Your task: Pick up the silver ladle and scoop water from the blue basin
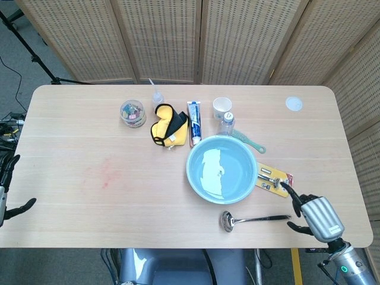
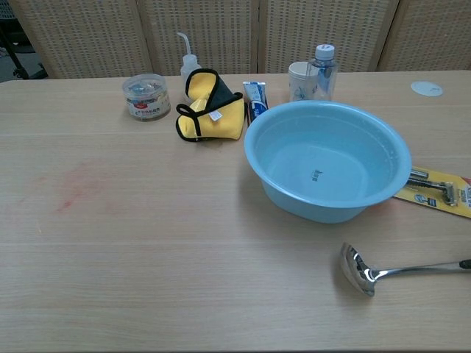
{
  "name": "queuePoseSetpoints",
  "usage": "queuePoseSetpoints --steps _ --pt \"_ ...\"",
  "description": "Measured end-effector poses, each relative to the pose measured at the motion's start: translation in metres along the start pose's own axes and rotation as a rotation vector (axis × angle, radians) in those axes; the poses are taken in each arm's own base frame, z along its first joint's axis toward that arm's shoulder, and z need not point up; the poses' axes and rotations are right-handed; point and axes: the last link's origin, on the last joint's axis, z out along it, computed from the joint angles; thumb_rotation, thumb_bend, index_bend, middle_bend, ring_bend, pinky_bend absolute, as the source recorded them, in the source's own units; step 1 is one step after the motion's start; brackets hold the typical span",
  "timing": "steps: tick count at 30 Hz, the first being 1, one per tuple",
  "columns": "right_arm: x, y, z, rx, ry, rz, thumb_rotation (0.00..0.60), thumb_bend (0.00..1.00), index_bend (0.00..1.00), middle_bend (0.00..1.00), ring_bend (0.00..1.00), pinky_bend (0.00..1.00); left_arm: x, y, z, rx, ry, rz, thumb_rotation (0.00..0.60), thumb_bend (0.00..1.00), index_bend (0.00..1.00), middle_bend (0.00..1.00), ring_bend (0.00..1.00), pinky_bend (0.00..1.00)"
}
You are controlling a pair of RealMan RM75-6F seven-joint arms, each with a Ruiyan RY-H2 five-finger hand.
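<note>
- Woven screens stand behind a pale wooden table [image 1: 71, 178], and the action sits at its near right corner.
- Silver ladle [image 1: 252, 219] lies flat near the front edge, just in front of the blue basin [image 1: 222, 169], which holds water.
- Its long axis runs left to right: bowl toward the middle of the table, dark handle tip toward the right edge.
- Right hand [image 1: 317, 215] hovers just beyond that handle tip, fingers [image 1: 293, 205] apart, holding nothing, and it looks clear of the handle.
- So the ladle lies to the left of those fingers, handle end first; a short reach inward should meet it.
- Left hand [image 1: 7, 190] is at the far left edge, well apart from the ladle; its dark fingers seem loosely spread, though it is mostly cut off.
- Right is clearly the nearer hand for this pick.
</note>
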Motion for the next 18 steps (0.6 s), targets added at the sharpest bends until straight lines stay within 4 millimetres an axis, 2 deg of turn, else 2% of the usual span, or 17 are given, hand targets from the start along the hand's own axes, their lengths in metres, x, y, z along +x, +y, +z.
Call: queuePoseSetpoints --steps 5,11,15,18 --pt "-0.018 -0.008 0.012 0.033 -0.091 -0.015 0.600 0.00 0.28 0.97 0.90 1.00 0.001 -0.003 0.001 0.011 -0.004 -0.009 0.600 0.00 0.00 0.00 0.00 0.06" --pt "-0.038 -0.023 0.023 0.031 -0.158 -0.039 0.600 0.00 0.35 0.99 0.92 1.00 0.003 -0.006 0.003 0.020 -0.002 -0.018 0.600 0.00 0.00 0.00 0.00 0.06" --pt "-0.051 -0.032 0.032 0.021 -0.188 -0.065 0.600 0.07 0.37 0.99 0.92 1.00 0.004 -0.008 0.003 0.024 -0.006 -0.024 0.600 0.00 0.00 0.00 0.00 0.06" --pt "-0.060 -0.035 0.039 -0.008 -0.207 -0.083 0.600 0.17 0.40 0.99 0.92 1.00 0.004 -0.009 0.004 0.027 -0.007 -0.026 0.600 0.00 0.00 0.00 0.00 0.06"
